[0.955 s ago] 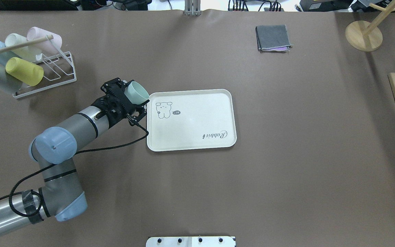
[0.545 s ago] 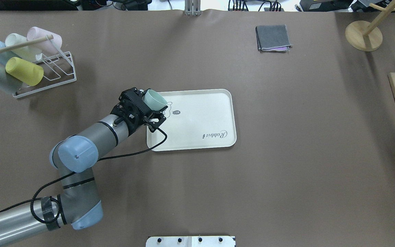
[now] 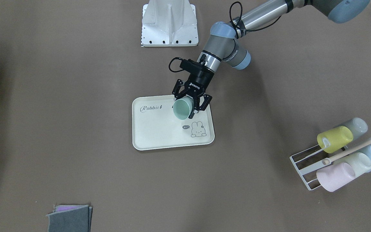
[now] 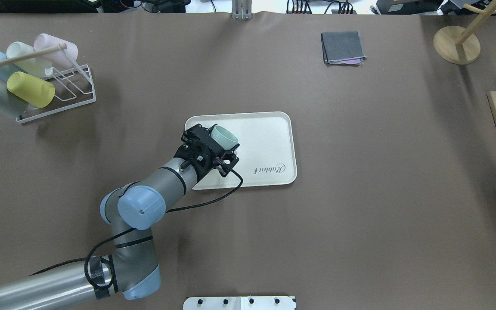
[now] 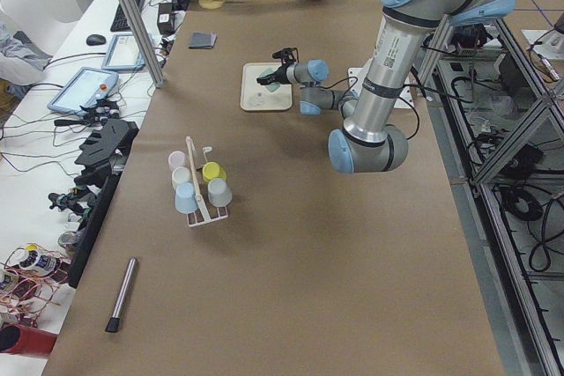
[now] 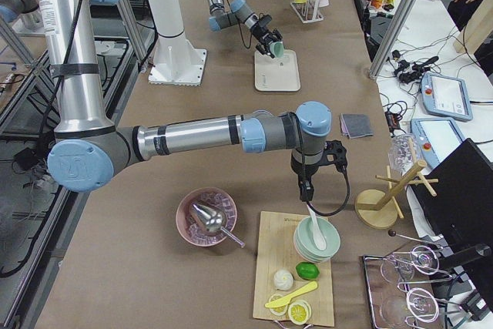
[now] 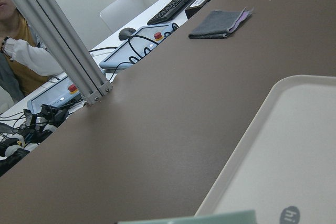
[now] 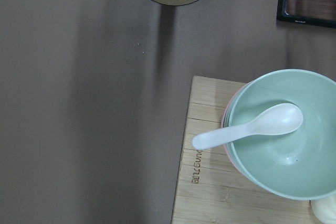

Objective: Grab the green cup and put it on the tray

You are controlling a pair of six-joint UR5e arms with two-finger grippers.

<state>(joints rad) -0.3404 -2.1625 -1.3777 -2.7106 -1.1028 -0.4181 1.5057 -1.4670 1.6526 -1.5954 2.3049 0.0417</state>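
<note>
Now we hold the green cup (image 4: 225,135) over the tray (image 4: 269,133).
Our left gripper (image 4: 221,144) is clamped on the tilted cup above the tray's left half; far right, our right gripper (image 6: 306,190) hangs over a green bowl (image 8: 273,171), open and empty.

Green cup (image 7: 199,219) mostly beyond bottom edge
</note>
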